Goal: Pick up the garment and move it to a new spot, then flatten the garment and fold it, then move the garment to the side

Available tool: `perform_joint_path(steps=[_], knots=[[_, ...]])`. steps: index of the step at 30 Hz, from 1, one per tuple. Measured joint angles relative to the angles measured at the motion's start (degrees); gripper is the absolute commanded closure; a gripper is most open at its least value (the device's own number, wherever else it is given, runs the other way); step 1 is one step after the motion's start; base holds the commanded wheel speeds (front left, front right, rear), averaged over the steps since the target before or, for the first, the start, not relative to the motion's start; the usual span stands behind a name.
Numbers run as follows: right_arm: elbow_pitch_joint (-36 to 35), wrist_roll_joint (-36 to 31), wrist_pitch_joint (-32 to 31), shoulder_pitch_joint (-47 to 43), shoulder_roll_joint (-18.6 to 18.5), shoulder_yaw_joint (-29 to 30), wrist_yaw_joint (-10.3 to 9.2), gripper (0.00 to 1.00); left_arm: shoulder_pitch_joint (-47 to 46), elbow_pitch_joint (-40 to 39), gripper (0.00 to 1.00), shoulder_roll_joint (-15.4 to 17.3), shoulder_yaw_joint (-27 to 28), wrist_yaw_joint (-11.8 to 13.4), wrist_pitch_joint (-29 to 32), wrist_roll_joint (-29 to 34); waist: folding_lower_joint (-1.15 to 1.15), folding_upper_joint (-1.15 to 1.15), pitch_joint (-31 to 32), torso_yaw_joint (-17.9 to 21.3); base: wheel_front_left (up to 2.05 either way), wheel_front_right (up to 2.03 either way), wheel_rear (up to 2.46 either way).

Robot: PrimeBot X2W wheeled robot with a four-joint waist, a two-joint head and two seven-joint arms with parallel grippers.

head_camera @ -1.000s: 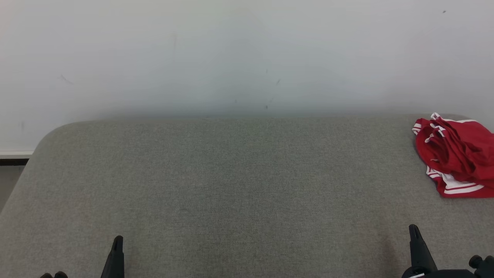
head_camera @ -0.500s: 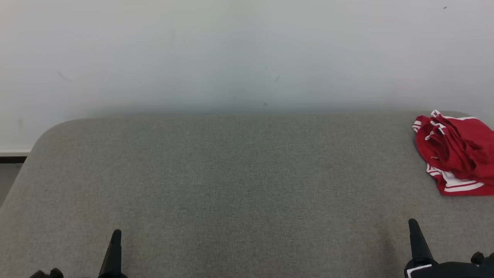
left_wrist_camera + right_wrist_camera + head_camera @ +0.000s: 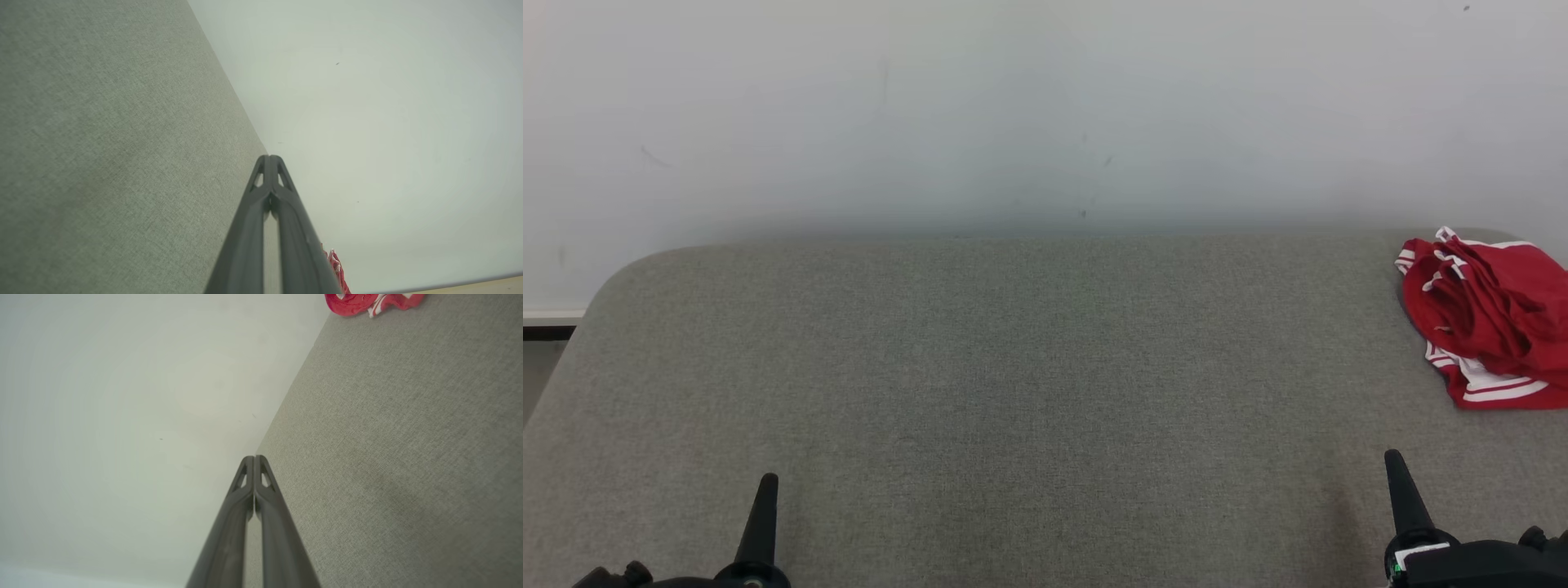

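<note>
Nearest, at 7 o'clock: left gripper (image 3: 767, 482), jaws pressed together, empty. At 5 o'clock: right gripper (image 3: 1393, 457), also closed on nothing. Beneath both, grey table (image 3: 1045, 367). Farther, at 2 o'clock by the far edge: crumpled red garment (image 3: 1490, 314). Beyond, white wall (image 3: 1045, 114).

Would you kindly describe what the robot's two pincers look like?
The left pincer and right pincer each have two long, dark grey fingers tapering to a point, with triangular cut-outs near the tips. A white label with a green spot sits at the right one's base.
</note>
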State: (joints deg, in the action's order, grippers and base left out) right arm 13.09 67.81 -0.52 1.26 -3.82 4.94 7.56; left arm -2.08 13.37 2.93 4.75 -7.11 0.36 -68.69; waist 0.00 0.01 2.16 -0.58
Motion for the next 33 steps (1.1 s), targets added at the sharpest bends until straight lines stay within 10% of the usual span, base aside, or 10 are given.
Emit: perform_joint_path(steps=[33], knots=[[0.76, 16.10, -4.04, 3.42, 0.60, 1.07, -0.01, 1.00, -2.59, 0.55, 1.00, -0.03, 1.23, -0.07, 4.19, -15.83, 0.00, 0.00, -1.40, 0.36, 0.00, 0.00, 0.00]])
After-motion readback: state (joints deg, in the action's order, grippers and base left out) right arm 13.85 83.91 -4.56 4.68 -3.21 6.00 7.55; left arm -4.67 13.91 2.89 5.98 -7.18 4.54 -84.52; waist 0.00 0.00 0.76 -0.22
